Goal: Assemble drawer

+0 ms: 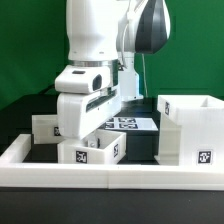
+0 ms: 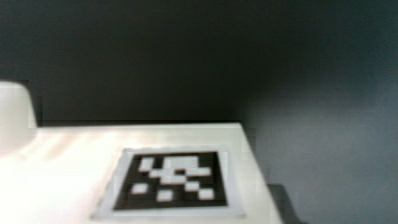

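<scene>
The drawer's tall boxy shell stands at the exterior view's right, with a tag low on its front. One small tray sits at the left. A second tray sits in front of it, just behind the rail. My gripper hangs low over this second tray, and its fingertips are hidden between the hand and the tray. In the wrist view a white face with a black-and-white tag lies very close, and no fingers show. I cannot tell whether the jaws are open or shut.
The long low white border rail runs along the front and up the left side. The marker board lies flat behind the trays. A rounded white edge shows at the side of the wrist view. The table is black.
</scene>
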Robot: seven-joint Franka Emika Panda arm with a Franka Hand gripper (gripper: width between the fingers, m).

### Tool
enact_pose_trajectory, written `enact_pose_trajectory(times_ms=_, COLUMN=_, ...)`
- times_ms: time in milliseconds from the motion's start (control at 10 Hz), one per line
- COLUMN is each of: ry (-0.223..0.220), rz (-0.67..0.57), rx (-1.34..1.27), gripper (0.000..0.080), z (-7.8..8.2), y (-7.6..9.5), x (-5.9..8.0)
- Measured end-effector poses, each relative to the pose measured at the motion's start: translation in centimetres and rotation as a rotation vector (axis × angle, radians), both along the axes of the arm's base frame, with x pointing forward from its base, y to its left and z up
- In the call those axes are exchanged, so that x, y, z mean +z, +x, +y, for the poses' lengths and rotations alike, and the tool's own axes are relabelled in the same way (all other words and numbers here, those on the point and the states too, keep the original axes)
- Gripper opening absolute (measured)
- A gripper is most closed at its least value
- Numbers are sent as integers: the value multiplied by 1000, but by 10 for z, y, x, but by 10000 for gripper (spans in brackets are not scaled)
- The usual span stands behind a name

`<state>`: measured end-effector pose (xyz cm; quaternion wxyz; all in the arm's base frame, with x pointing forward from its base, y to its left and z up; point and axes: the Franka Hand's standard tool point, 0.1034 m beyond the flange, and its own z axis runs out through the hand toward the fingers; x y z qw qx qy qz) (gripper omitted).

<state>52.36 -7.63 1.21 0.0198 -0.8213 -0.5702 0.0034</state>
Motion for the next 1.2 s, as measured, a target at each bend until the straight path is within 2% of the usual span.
enact_pose_trajectory(times_ms=400, ry=-27, rz=-5, rx=332, gripper=42, z=18, y=6, x=1)
enact_pose_trajectory(times_ms=500, ry=-33, rz=-17, rx=353, gripper=42, z=25, y=10, x=1)
enact_pose_trajectory(times_ms=900, ry=-38, rz=-41, rx=349, gripper=42, z=23, y=10, x=-1)
enact_pose_trajectory(times_ms=1200, ry=-37, rz=-71, rx=355, gripper=42, z=40, y=18, x=2)
